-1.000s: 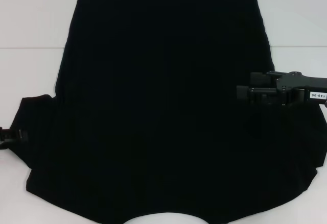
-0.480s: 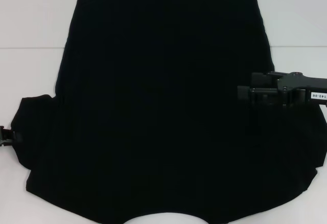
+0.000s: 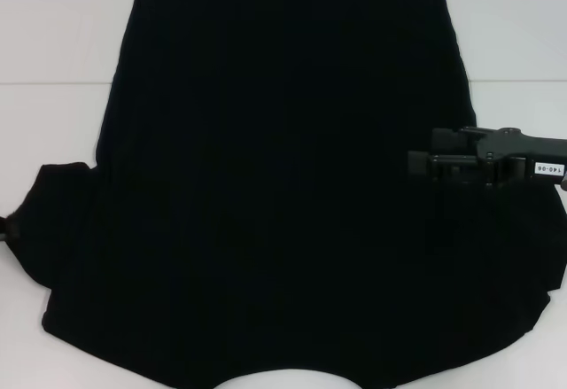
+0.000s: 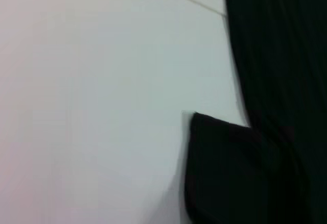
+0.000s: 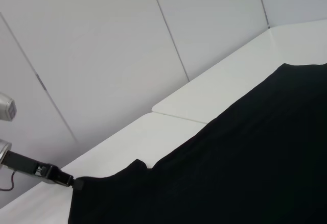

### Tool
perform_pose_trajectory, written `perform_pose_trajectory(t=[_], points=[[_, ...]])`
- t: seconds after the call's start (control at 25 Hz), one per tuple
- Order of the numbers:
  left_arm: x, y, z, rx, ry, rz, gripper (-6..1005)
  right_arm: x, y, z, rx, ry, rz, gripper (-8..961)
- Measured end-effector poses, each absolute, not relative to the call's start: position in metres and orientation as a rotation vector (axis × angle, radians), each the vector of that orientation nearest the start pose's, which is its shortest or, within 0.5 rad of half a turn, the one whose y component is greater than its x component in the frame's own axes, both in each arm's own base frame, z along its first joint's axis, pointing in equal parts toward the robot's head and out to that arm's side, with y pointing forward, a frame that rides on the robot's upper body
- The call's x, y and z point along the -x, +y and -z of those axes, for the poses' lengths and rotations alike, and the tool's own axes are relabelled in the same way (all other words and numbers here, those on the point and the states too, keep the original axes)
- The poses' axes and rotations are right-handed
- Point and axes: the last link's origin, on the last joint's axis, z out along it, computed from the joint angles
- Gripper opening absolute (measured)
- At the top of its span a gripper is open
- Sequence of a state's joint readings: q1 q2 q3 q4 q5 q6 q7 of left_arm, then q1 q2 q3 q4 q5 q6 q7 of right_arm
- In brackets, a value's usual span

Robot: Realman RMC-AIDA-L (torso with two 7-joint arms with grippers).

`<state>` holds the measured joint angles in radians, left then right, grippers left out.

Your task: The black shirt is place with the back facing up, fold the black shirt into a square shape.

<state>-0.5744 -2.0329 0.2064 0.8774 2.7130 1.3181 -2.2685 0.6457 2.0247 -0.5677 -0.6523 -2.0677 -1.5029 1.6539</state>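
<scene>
One black shirt [image 3: 283,185] lies spread flat over most of the white table [image 3: 53,43]. Above its right edge hovers the right gripper [image 3: 421,162], spread open. Only the left gripper [image 3: 7,229] tip shows at the left sleeve's edge, its state unclear.

white table [image 3: 53,26], black shirt [image 3: 283,185] spread flat (plain side up)

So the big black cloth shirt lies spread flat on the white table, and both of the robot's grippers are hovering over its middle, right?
Not quite. The big black cloth shirt is spread flat on the white table, but only the right gripper is over it; the head view shows the left gripper at the sleeve's outer edge.
</scene>
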Motion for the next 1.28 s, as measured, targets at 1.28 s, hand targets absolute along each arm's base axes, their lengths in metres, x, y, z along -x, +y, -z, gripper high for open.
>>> perform_pose_trajectory(t=[1.28], points=[[0.371,0.376,-0.124,1.717,-1.474,0.302,27,-0.247,0.374,-0.030,2.585,0.889,-0.737,898]])
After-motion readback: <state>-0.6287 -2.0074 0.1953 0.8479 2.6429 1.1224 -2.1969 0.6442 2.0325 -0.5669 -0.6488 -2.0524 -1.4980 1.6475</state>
